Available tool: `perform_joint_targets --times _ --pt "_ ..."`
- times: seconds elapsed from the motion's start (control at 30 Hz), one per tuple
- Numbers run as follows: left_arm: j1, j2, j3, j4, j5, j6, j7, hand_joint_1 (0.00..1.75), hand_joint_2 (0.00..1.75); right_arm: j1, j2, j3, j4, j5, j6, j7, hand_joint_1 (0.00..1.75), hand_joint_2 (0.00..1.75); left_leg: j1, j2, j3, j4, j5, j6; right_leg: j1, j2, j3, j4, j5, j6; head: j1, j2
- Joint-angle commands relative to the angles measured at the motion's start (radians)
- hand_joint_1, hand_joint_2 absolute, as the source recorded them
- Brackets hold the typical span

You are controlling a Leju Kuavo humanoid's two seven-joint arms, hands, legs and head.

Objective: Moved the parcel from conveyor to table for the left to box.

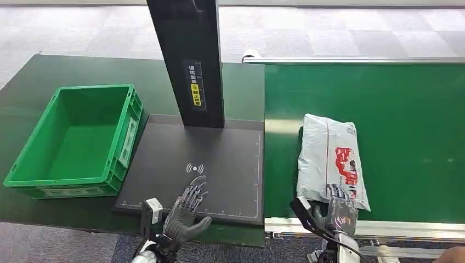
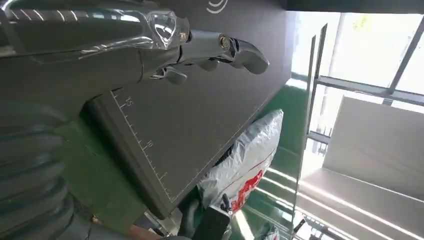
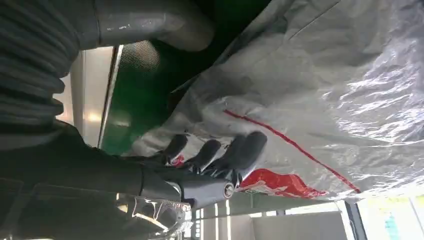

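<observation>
A grey plastic parcel point(image 1: 329, 156) with red print lies on the green conveyor belt point(image 1: 406, 109), close to its near edge. My right hand point(image 1: 340, 211) reaches over the conveyor's front rail, and its fingers point(image 3: 235, 152) lie on the parcel's point(image 3: 325, 100) near end while the thumb stays off it. My left hand point(image 1: 186, 211) hovers with fingers spread over the near edge of the black scanner pad point(image 1: 219, 159), holding nothing. The left wrist view shows the left hand point(image 2: 150, 50) above the pad and the parcel point(image 2: 245, 155) beyond the pad's edge.
An empty green crate point(image 1: 96, 90) stands on the dark table left of the pad. A black post point(image 1: 189, 55) rises from the pad's far edge. The conveyor's silver rail point(image 1: 384, 227) runs along the front. Part of a person's hand point(image 1: 452, 255) shows at the bottom right.
</observation>
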Motion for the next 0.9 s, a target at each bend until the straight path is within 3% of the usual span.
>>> perform_joint_targets --times 0.03,0.67,0.9 --pt "0.028 0.028 -0.012 0.012 -0.003 0.003 0.011 0.00 1.75 -0.010 0.008 -0.030 0.043 0.000 0.003 -0.001 1.75 1.75 0.000 0.000 0.003 -0.003 0.000 0.000 0.000 0.002 0.002 -0.002 0.001 0.000 0.000 0.000" --pt "0.037 0.025 -0.009 0.003 -0.001 0.004 0.016 0.00 1.75 0.009 0.018 -0.032 0.002 -0.004 0.019 -0.028 1.75 1.75 0.000 0.000 0.002 -0.002 0.000 0.000 0.000 0.002 0.001 -0.002 0.000 0.000 0.000 0.000" --pt "0.027 0.022 -0.001 0.014 0.002 0.013 0.019 0.00 1.75 0.062 0.050 0.034 -0.154 -0.001 0.044 -0.037 1.75 1.75 0.000 0.001 0.000 -0.001 0.000 0.000 0.000 0.002 0.000 -0.001 0.000 0.000 0.000 0.000"
